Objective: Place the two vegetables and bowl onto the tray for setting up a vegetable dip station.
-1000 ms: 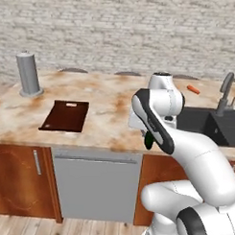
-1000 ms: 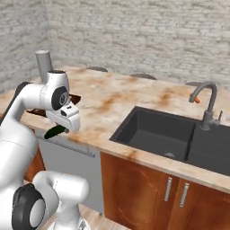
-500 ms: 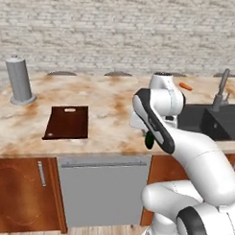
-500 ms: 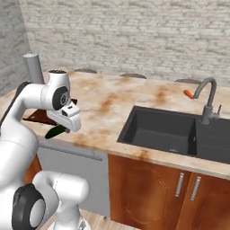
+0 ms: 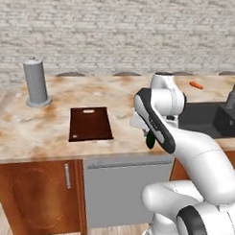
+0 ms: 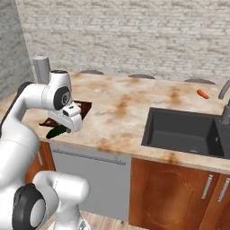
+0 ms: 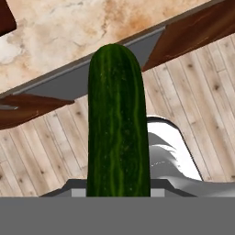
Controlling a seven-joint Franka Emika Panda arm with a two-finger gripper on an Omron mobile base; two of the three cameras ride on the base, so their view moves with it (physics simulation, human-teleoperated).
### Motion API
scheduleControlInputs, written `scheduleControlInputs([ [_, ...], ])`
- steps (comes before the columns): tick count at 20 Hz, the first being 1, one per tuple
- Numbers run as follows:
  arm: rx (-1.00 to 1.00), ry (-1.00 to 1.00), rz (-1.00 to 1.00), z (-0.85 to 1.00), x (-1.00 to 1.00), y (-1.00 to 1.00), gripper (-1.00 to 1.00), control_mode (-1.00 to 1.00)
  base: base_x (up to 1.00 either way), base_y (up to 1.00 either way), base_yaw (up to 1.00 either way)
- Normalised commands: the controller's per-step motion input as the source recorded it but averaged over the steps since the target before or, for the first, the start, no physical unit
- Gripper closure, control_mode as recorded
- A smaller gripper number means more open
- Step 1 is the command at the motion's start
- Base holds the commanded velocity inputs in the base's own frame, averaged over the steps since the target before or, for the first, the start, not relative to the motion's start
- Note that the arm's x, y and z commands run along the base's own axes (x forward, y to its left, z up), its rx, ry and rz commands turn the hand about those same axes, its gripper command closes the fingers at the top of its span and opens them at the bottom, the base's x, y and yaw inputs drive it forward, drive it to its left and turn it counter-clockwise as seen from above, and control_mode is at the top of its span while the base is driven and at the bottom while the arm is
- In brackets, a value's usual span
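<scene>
With the jaws clamped on the cucumber at the worktop's front edge, the transport step requires moving it over the tray and lowering.

No readable text, labels or numbers anywhere (surfaces plain).

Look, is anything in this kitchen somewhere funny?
Yes. The carrot lies alone on the counter behind the sink, far from the tray. The cucumber hangs in the pincer over the counter's front edge, above the floor.
</scene>
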Motion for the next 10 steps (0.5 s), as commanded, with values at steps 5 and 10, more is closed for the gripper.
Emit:
scheduleControlInputs([
  [5,0.00,0.00,0.00,0.00,0.00,0.00,1.00,1.00,0.00,0.66,-0.10],
  [10,0.00,0.00,0.00,0.00,0.00,0.00,1.00,1.00,0.03,0.60,-0.08],
])
